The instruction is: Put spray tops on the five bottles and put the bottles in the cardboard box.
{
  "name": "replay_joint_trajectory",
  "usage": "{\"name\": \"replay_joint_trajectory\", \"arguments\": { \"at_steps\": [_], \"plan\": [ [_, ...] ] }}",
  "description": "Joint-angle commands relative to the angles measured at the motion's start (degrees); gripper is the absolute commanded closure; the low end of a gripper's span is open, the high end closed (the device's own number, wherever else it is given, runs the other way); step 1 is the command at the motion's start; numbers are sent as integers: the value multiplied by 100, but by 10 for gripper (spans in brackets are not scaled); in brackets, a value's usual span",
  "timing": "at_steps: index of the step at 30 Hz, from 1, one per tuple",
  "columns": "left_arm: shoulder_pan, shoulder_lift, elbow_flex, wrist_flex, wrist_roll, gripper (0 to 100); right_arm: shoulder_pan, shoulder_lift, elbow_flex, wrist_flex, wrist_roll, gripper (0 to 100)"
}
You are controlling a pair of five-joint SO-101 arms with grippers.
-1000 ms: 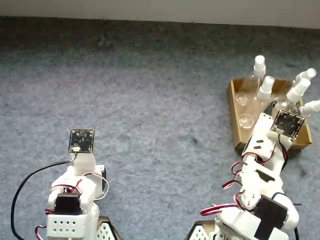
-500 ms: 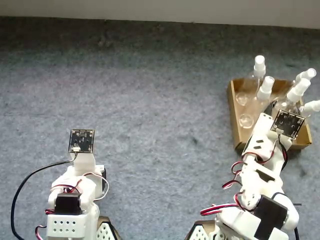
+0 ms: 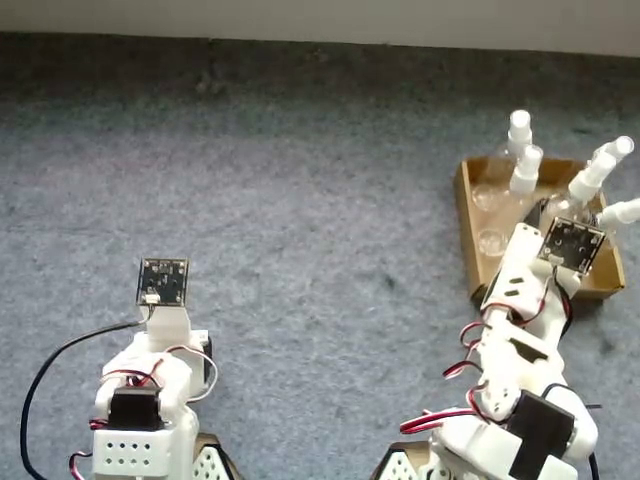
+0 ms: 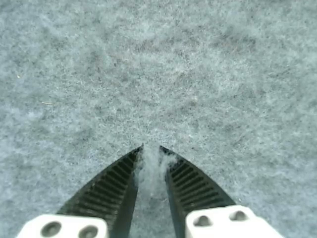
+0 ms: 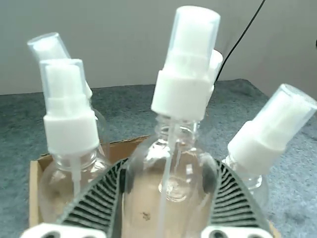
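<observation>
Right gripper (image 5: pixel 169 171): is pinching a clear bottle (image 5: pixel 171 198) by its body, one ribbed finger on each side.
Bottle: is standing nearly upright between the jaws, with its spray top (image 5: pixel 185 64) already on, above the fingers.
Box (image 3: pixel 462 215): is sitting under and just ahead of the right gripper; its far wall is showing beyond the fingers in the wrist view.
Other bottles: four capped ones are crowding round the held one, with one (image 5: pixel 69 129) just beside a finger, one (image 5: pixel 49 47) behind that, one (image 5: pixel 270 131) leaning away on the opposite side, and one (image 5: pixel 216 57) peeking out behind the held top.
Left gripper (image 4: pixel 151 151): is resting tip-down on the carpet (image 4: pixel 148 59), jaws pressed nearly together and gripping nothing, well away from the box.
Step, as I judge it: seating the fifth bottle in the box.
Doing it well: keeping the bottle vertical, lowering it into the free gap until its base is bearing on the box floor, then spreading the jaws only slightly, since the neighbours are close enough to be tipped.
Risk: the leaning bottle is looking easiest to knock over.
</observation>
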Motion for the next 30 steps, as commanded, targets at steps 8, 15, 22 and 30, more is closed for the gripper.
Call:
{"name": "replay_joint_trajectory", "arguments": {
  "at_steps": [8,15,22,30],
  "plan": [
    [101,-40,127,18,-35,993,-127,-22,-251,-48,9,879],
    [101,-40,127,18,-35,993,-136,-22,-251,-48,18,879],
    [101,-40,127,18,-35,993,-136,-22,-224,-48,53,874],
    [101,-40,127,18,-35,993,-119,-22,-224,-31,53,814]
  ]
}}
